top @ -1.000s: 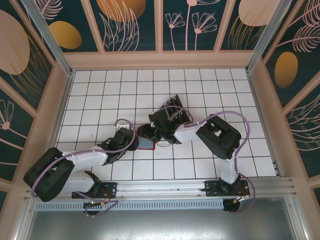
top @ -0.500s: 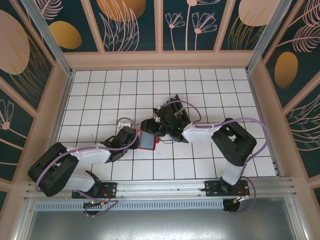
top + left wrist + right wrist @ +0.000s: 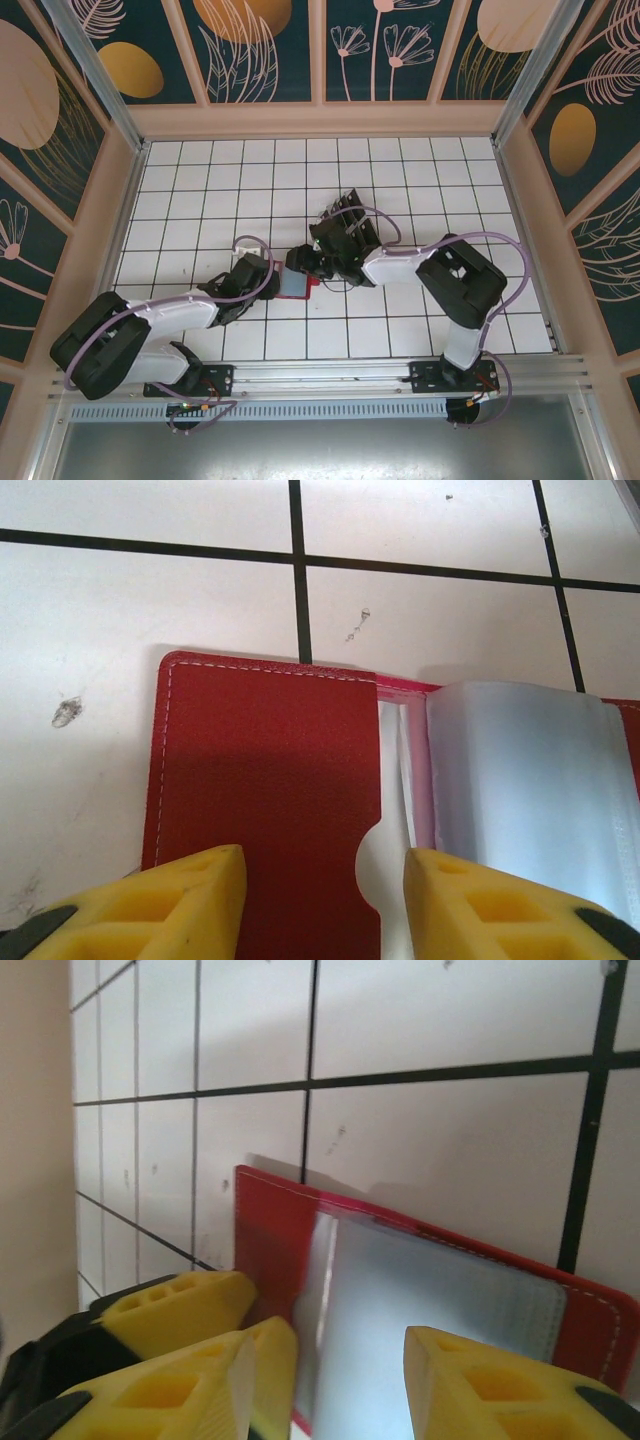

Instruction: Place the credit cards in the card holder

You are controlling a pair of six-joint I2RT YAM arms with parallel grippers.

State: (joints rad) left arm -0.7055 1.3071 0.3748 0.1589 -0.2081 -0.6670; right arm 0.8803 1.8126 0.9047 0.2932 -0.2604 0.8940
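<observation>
Noted card holder open on bench: light, floppy; judged flap edge best hold. Found left end effector parted astride flap, right end effector parted, seemingly empty.

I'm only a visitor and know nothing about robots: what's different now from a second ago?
The left hand stayed at the red wallet, and its fingers now straddle the red flap. The right arm's elbow swung out to the right, then eased back slightly. The right hand stayed over the wallet, which lies open about where it was.
</observation>
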